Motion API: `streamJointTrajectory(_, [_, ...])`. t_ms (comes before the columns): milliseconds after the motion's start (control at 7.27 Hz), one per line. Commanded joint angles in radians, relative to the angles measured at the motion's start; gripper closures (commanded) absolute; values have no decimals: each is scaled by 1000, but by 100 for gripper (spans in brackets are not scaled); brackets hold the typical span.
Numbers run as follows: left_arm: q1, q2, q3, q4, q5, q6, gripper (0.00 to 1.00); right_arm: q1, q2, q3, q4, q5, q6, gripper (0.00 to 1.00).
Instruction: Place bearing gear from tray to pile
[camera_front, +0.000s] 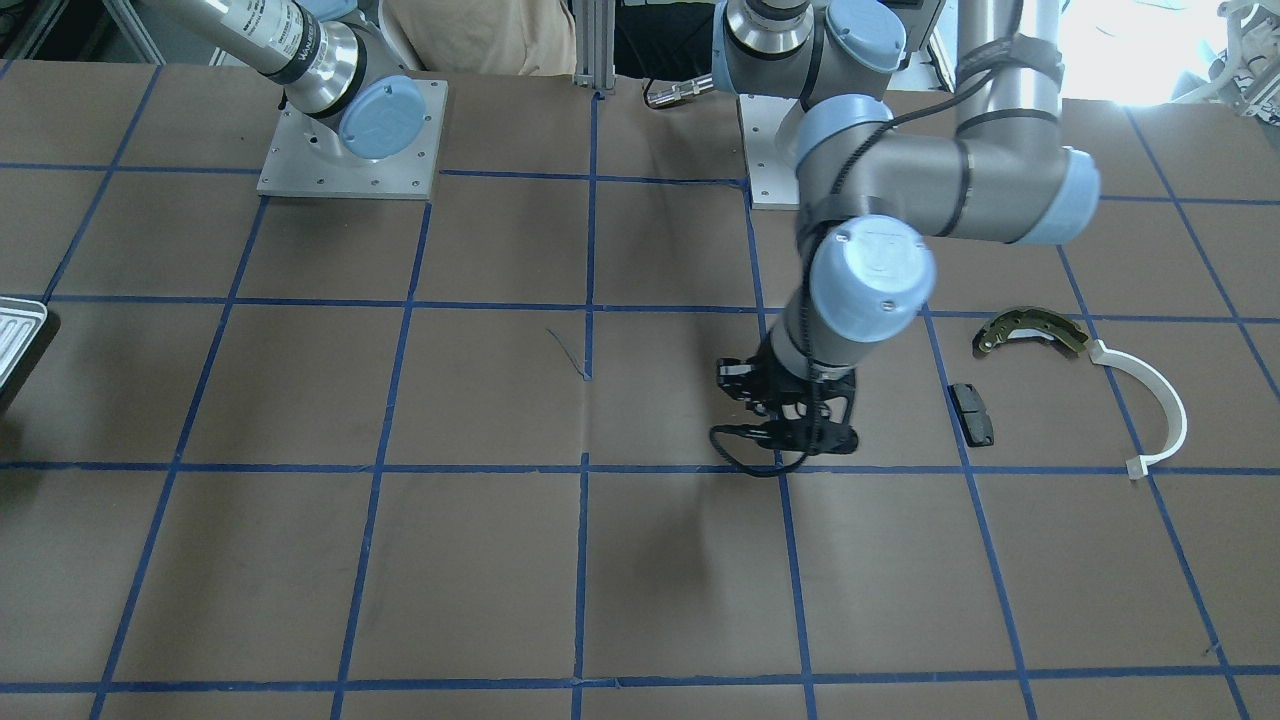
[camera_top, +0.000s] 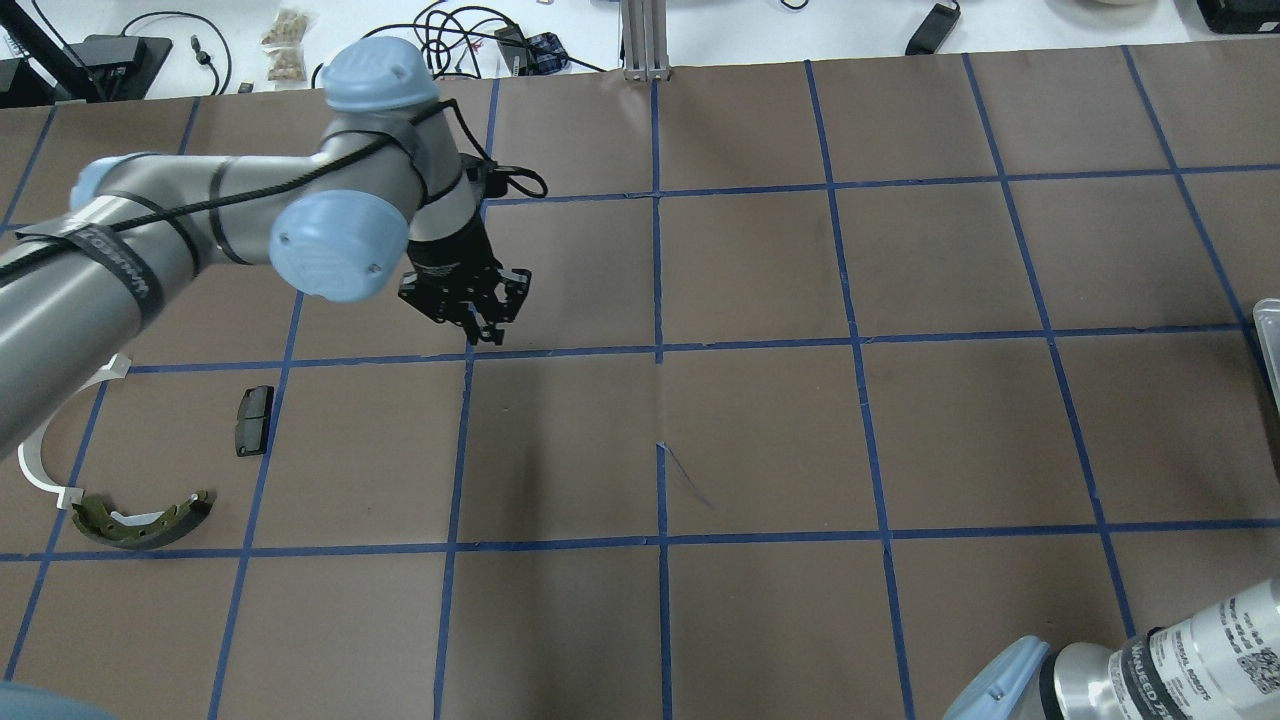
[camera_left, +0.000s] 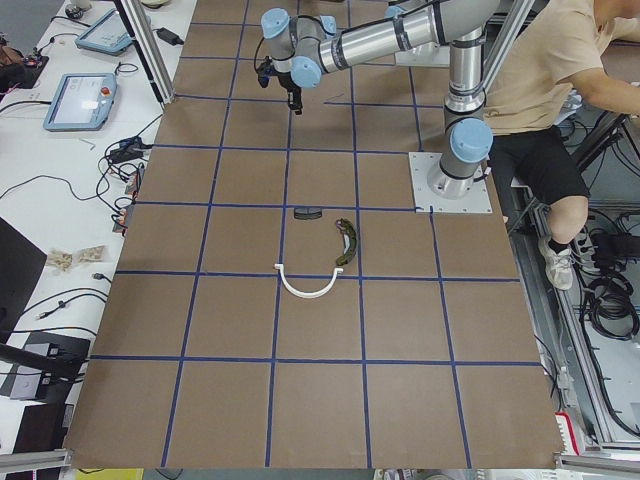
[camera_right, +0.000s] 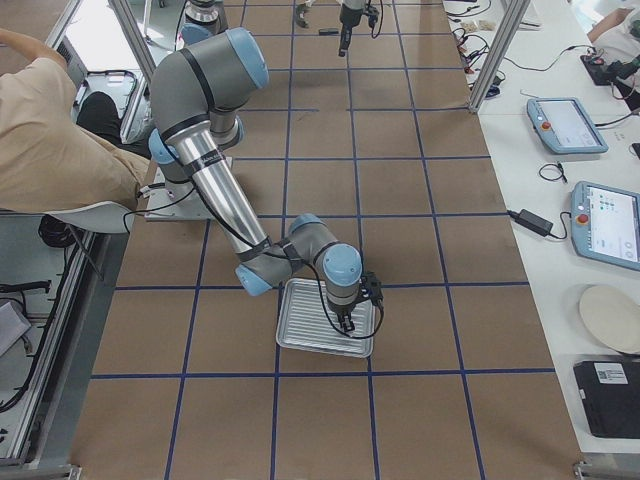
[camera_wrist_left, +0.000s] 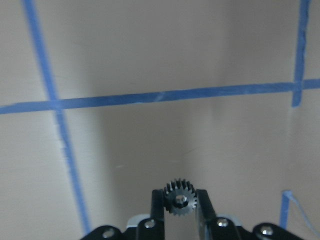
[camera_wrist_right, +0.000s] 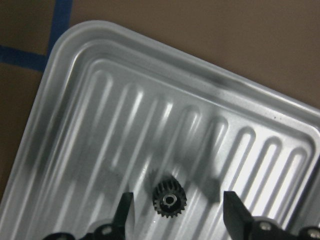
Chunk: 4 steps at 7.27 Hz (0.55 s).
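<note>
Left end effector grips gear above blue-gridded brown table.

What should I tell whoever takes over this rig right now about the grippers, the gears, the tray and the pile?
Left gripper: shut on a gear, over bare table, well short of the pile.
Right gripper: open over the tray, above a second gear lying in it.
Pile: brake shoe, white arc, dark pad; no gear there.
Done: one gear is out of the tray.
Left: set it at the pile, then move the second gear.
</note>
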Motion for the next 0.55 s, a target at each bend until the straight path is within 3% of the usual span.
streamJointTrajectory(0, [232,9,6,-34,18,231,100,1,5,-2,5,13,9,46])
streamJointTrajectory(275, [397,5,-22,-19,131,391,100,1,3,-1,9,13,-3,84])
streamJointTrajectory(412, [460,3,-48,-13,131,492,100,1,-6,-2,15,12,-1,93])
